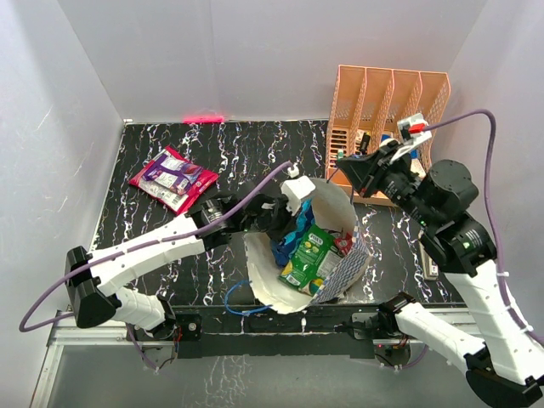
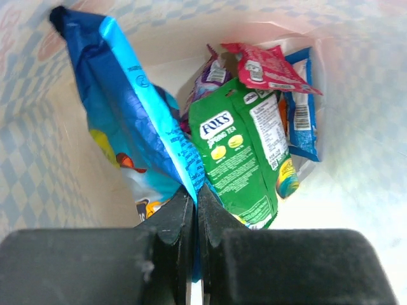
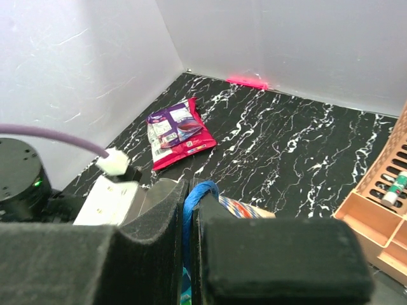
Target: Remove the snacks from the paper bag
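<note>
The left gripper pinched a glossy blue packet beside a green packet inside the checkered paper bag, the right gripper clamping its blue cord.

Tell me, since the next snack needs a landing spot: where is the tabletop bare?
Bare: the back strip between the magenta packet and the organizer; also the left side between that packet and the left arm. Crowded: around the paper bag, and between it and the organizer.
</note>
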Motion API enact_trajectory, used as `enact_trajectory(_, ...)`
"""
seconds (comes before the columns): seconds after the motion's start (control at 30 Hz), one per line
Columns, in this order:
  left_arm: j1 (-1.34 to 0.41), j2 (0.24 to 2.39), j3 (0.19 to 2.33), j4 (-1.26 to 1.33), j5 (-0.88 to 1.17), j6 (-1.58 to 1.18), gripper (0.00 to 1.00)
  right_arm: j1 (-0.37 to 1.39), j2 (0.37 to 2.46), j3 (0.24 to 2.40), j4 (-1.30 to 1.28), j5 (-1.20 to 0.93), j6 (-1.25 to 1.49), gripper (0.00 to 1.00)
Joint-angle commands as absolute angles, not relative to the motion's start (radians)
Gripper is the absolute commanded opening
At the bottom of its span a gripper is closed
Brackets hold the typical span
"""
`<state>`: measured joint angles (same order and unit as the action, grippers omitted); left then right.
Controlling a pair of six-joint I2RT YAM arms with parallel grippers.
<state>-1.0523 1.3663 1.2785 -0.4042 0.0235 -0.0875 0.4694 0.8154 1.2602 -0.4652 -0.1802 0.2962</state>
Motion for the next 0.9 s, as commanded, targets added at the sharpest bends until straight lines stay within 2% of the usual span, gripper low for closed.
enact_trajectory(0.0,-1.094,1.307,1.391,-0.243,0.138,-0.022,0.0,0.471,0.863,1.297,-0.348,-0.212,0.336,0.07)
enact_trajectory(0.37,-1.097,1.284,1.664,-0.399,0.064,-0.103,0.0,0.471,0.902,1.283,-0.373,-0.041,0.393,0.07)
enact_trajectory(0.53,-1.097,1.34,1.881,-0.533,-0.064,-0.137,0.0,0.471,0.897,1.266,-0.366,-0.055,0.4,0.07)
enact_trajectory(0.7,-1.097,1.42,2.196,-0.71,-0.201,-0.161,0.0,0.471,0.882,1.262,-0.392,-0.016,0.396,0.07)
enact_trajectory(0.87,-1.097,1.493,2.399,-0.818,-0.314,-0.088,0.0,0.471,0.862,1.256,-0.419,0.017,0.378,0.07)
